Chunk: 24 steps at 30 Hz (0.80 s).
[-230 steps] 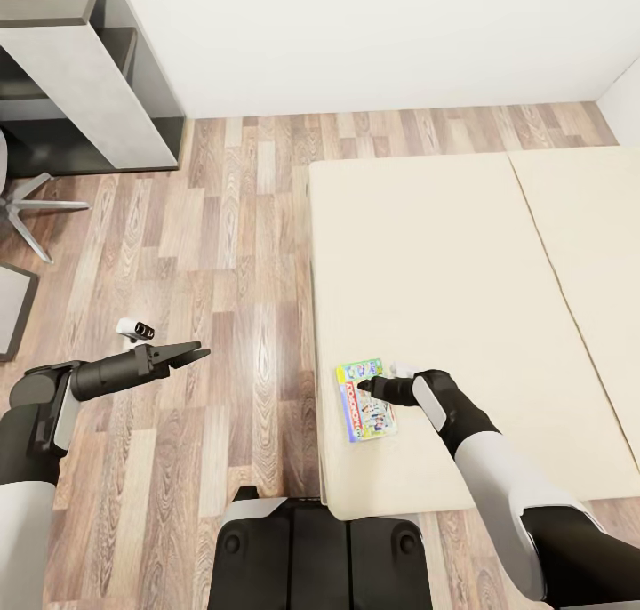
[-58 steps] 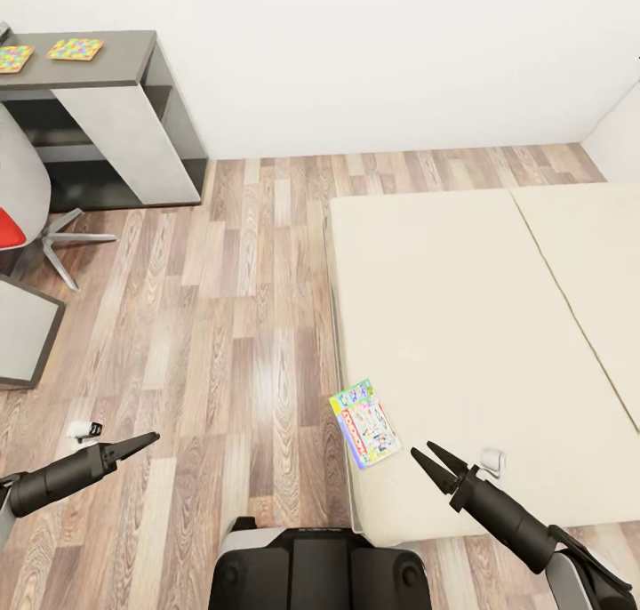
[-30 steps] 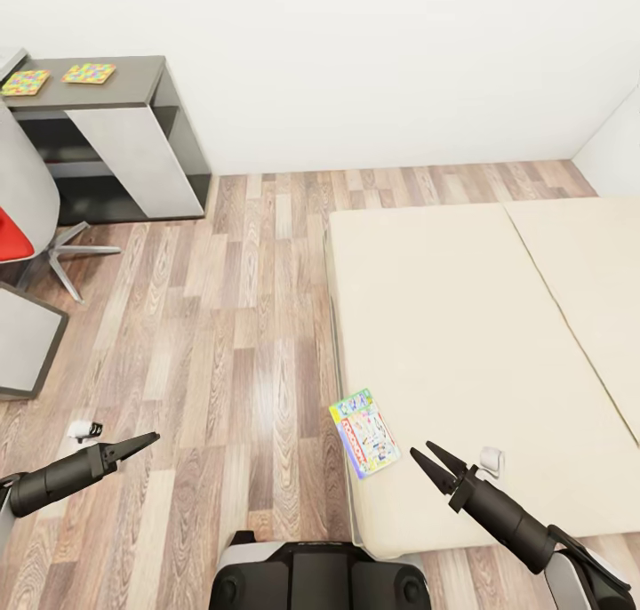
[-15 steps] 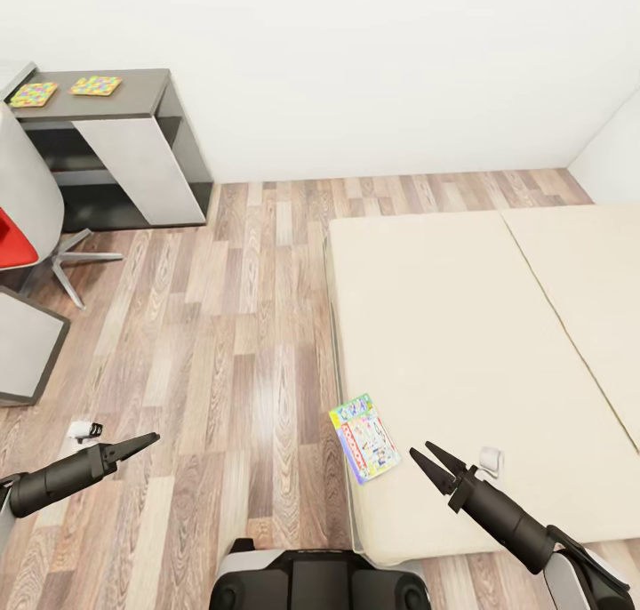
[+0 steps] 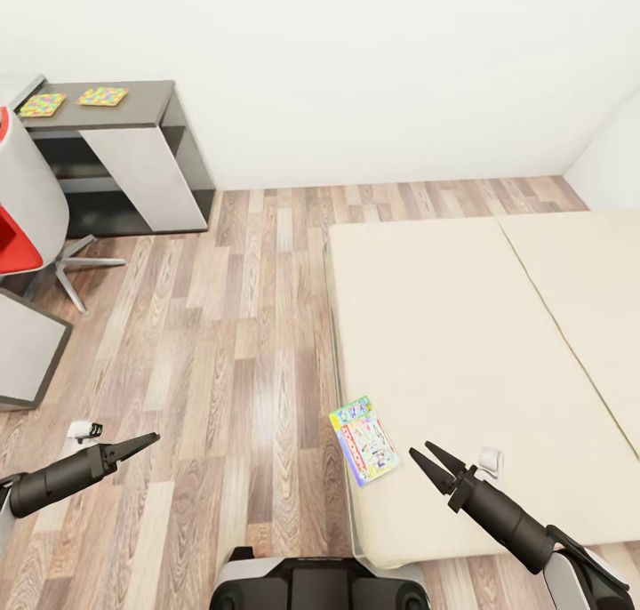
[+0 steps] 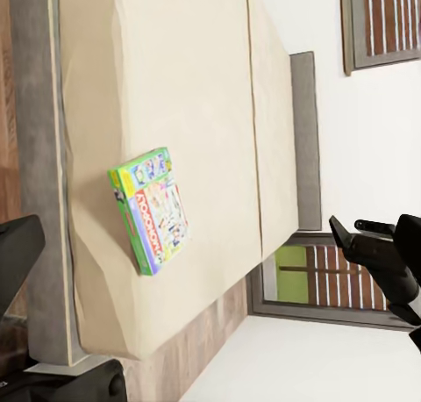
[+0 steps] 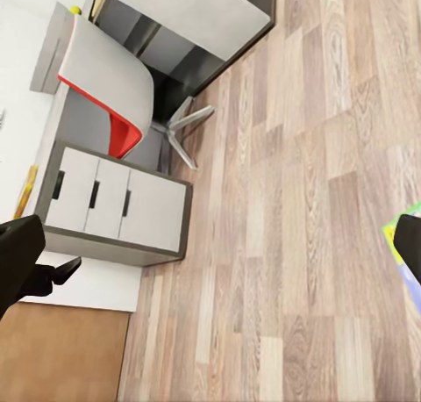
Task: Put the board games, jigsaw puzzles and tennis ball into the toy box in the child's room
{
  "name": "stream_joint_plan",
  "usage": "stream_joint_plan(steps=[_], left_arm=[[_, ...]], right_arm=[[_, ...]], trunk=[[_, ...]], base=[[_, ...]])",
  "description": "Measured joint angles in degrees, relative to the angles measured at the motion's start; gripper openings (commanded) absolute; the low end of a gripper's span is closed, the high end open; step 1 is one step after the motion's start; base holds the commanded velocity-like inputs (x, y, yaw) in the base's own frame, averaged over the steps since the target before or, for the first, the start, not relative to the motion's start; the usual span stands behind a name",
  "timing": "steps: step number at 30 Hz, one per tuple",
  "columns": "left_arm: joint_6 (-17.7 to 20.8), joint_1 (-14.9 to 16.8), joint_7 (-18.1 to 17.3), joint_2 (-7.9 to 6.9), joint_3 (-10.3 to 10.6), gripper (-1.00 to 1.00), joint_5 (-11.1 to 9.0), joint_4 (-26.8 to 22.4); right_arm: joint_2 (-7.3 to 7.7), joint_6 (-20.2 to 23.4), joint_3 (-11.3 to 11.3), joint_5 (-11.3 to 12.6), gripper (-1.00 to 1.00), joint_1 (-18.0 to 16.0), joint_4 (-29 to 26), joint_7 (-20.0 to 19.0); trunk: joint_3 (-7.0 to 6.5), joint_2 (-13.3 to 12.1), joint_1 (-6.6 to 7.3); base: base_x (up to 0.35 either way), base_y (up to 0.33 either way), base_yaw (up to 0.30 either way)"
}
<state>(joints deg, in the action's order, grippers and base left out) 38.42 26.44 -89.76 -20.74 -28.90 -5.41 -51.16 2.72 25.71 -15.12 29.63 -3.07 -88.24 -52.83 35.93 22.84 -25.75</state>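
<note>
**Both grippers empty, 1 board game lying at the bed's corner**

The right gripper [image 5: 425, 461] hangs over the near edge of the bed [image 5: 462, 325] with its 2 fingers spread apart and nothing between them. Just beyond its tips, a little toward the robot's left, lies a board game [image 5: 364, 429], a thin flat box with a green-and-yellow top band, cartoon art and a red logo. It rests flat on the beige mattress close to the bed's near corner, its long side roughly along the mattress edge, apart from the fingers. In the left wrist view the same board game [image 6: 152, 209] lies near the mattress edge, with the grey frame running alongside.

The left gripper [image 5: 142, 441] hovers over the wood-plank floor [image 5: 231, 343], well apart from the bed, its fingers spread apart and holding nothing.

Far ahead of the left gripper, against the white wall, stands the table [image 5: 142, 99], its dark grey section with a white slanted panel. 2 jigsaw puzzles [image 5: 102, 96] lie side by side on that dark top, multicoloured squares just apart from each other. A grey chair with a red seat [image 5: 27, 228] stands beside the table; the right wrist view shows the chair [image 7: 114, 90] next to a white drawer unit [image 7: 118, 211].
</note>
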Motion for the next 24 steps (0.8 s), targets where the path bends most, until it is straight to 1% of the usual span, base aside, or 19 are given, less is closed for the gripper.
stream_joint_plan(steps=[24], left_arm=[[0.1, 0.0, 0.0, 0.00, 0.0, 1.00, 0.0, 0.0]], right_arm=[[-0.06, 0.0, 0.1, -0.1, 1.00, 0.0, 0.0, 0.0]], trunk=[[-2.24, 0.0, 0.00]], base=[[-0.001, 0.000, 0.000]])
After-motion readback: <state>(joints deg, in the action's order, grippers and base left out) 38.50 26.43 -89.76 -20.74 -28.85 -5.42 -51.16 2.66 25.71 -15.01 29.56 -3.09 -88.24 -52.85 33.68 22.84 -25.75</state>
